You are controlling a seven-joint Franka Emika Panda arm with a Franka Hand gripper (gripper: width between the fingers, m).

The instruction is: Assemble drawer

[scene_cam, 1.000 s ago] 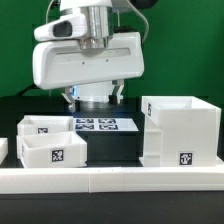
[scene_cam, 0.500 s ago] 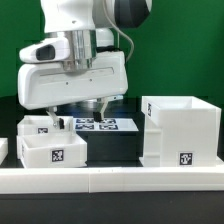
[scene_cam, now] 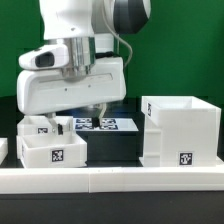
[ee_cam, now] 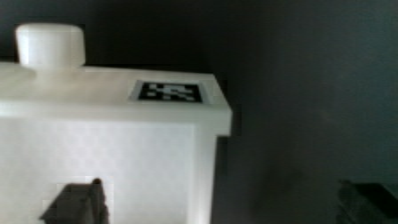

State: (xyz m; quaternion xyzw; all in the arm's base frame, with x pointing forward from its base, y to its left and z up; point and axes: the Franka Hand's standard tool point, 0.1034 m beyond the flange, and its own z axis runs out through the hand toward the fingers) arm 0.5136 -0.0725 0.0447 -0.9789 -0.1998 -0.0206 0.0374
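The drawer's large white hollow housing (scene_cam: 180,130) stands on the exterior view's right, a marker on its front. Two small white trays sit on the left, one in front (scene_cam: 52,150) and one behind it (scene_cam: 40,126). My gripper (scene_cam: 80,117) hangs low over the front tray with its jaws wide apart and nothing between them. In the wrist view a white tray (ee_cam: 107,130) with a square marker and a round knob (ee_cam: 50,45) fills one side. My gripper (ee_cam: 222,205) has one fingertip (ee_cam: 75,203) over that tray and the other over dark table.
The marker board (scene_cam: 105,124) lies flat on the black table behind the trays, partly hidden by my gripper. A long low white border wall (scene_cam: 110,180) runs along the front. A small white piece (scene_cam: 3,148) shows at the far left edge.
My gripper has moved toward the exterior view's left and come down, from above the marker board to just over the front tray. The drawer parts have not moved.
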